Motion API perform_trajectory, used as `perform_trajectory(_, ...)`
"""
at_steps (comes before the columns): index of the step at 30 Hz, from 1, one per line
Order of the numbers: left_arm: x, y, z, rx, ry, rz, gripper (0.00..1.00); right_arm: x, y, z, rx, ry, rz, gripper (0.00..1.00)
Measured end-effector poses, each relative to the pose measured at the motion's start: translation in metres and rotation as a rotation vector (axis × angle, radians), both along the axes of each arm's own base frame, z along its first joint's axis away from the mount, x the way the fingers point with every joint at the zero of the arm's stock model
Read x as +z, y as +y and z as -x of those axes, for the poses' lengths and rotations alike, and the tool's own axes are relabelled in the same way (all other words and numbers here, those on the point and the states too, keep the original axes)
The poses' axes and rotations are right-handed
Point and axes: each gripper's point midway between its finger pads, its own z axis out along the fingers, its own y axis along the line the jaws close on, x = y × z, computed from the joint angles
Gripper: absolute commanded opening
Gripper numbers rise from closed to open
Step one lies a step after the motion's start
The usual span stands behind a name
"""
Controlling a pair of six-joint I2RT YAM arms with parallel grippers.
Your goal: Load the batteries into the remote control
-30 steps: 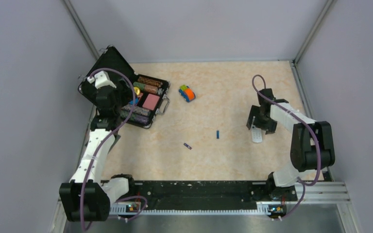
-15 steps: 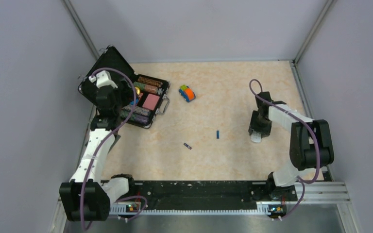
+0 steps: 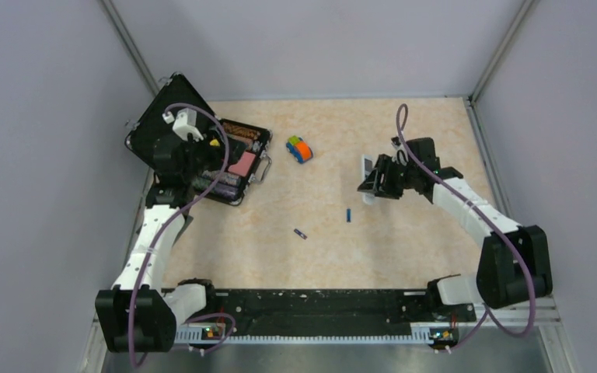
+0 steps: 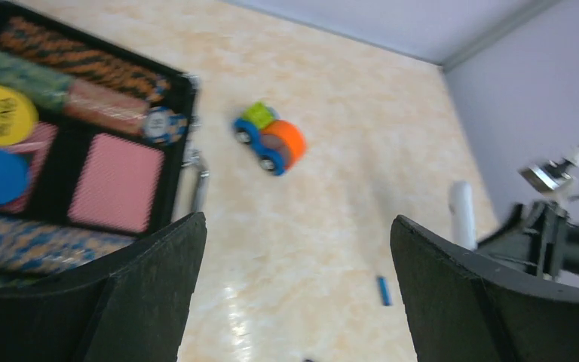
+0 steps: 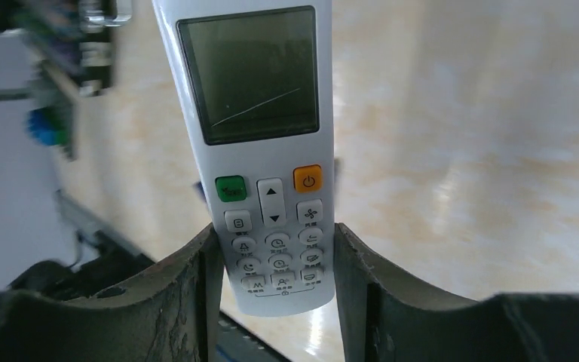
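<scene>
- The remote control (image 5: 260,113) is clamped at its button end in the right gripper (image 5: 274,253), with the screen end jutting past the fingers and its back hidden.
- The blue battery (image 3: 349,215) lies just near of that gripper, long axis near-to-far. The darker battery (image 3: 301,234) lies further left, slanted. The right wrist view shows both only in part, blurred behind the remote.
- The left gripper (image 4: 298,222) gapes empty over the black case (image 3: 155,116) — well apart.

The slim white plastic remote control (image 5: 260,151) is cut off by the right wrist view's top edge, the pale marbled desk (image 5: 460,151) behind it blurred.
</scene>
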Motion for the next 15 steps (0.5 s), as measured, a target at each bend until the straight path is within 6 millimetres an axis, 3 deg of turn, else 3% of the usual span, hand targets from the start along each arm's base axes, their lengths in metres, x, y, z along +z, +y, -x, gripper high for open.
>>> perform_trajectory(3, 0.02, -0.029, 0.009, -0.139, -0.038, 0.103, 0.96, 0.055, 0.043, -0.006, 0.079, -0.13, -0.227, 0.15)
perform_trajectory(6, 0.053, -0.069, 0.027, -0.327, -0.103, 0.221, 0.95, 0.104, 0.08, -0.003, 0.178, -0.223, -0.415, 0.15)
perform_trajectory(12, 0.105, -0.151, 0.074, -0.683, -0.147, 0.337, 0.96, 0.187, 0.137, 0.024, 0.401, -0.318, -0.653, 0.15)
perform_trajectory(15, 0.123, -0.17, 0.094, -0.785, -0.18, 0.344, 0.97, 0.226, 0.156, 0.043, 0.5, -0.363, -0.749, 0.16)
